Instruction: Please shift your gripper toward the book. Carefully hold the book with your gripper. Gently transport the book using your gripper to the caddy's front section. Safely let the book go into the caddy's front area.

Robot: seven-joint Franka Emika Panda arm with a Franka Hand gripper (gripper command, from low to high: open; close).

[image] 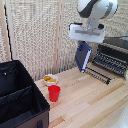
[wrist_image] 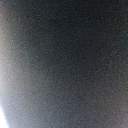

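Note:
The navy-blue book (image: 83, 55) hangs tilted in the air under my gripper (image: 85, 43), well above the wooden table. My gripper is shut on the book's top edge; its fingers are mostly hidden behind the book. The black caddy (image: 20, 95) with its inner divider stands at the exterior view's lower left, apart from the book. The wrist view is filled by a dark blurred surface (wrist_image: 65, 65), most likely the book's cover held close to the lens.
A red cup (image: 54, 93) and a white bowl with yellow food (image: 50, 79) stand on the table beside the caddy. A black-and-silver dish-drying rack sits at the exterior view's right. A pale screen stands behind.

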